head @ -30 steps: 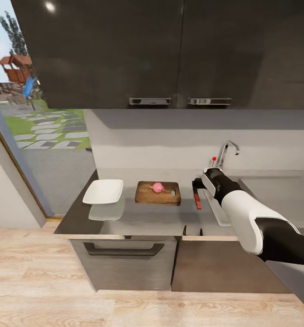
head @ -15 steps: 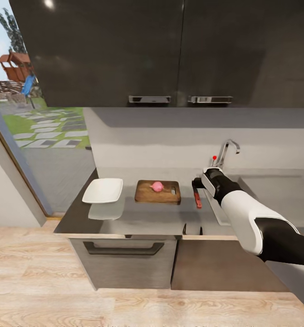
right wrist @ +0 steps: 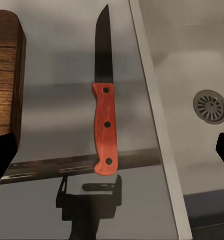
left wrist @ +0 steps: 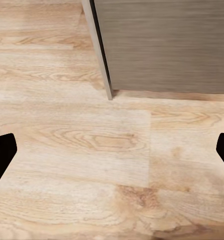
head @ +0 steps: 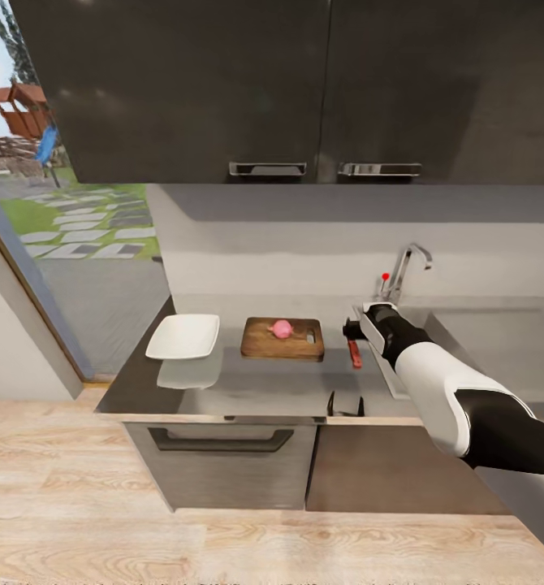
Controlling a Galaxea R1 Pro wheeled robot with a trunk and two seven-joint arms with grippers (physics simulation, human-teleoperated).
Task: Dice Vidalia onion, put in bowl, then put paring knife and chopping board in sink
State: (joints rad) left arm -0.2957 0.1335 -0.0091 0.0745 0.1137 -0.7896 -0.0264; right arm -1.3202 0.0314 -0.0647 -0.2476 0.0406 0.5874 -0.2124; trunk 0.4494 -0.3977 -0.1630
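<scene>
The pink-red Vidalia onion [head: 282,328] sits on the brown chopping board [head: 282,340], which lies on the grey countertop [head: 248,382]. Left of the board rests the white square bowl [head: 184,336]. The paring knife [head: 354,353] lies flat between board and sink [head: 475,337]. Its red handle [right wrist: 104,127] and dark blade [right wrist: 103,50] are in the right wrist view. My right gripper [head: 351,329] hangs open just above the knife, a finger [right wrist: 1,160] on each side, not touching it. My left gripper [left wrist: 112,152] is open over the wood floor, holding nothing.
The chrome tap [head: 403,270] with its red knob stands behind my right arm. The sink drain [right wrist: 211,106] lies beyond the drainboard edge. Dark wall cabinets [head: 304,89] hang overhead. A grey cabinet front [left wrist: 162,45] rises from the plank floor [left wrist: 91,150].
The head view has shifted slightly. My right gripper stays above the knife, a touch closer to it. Onion, board and bowl have not moved.
</scene>
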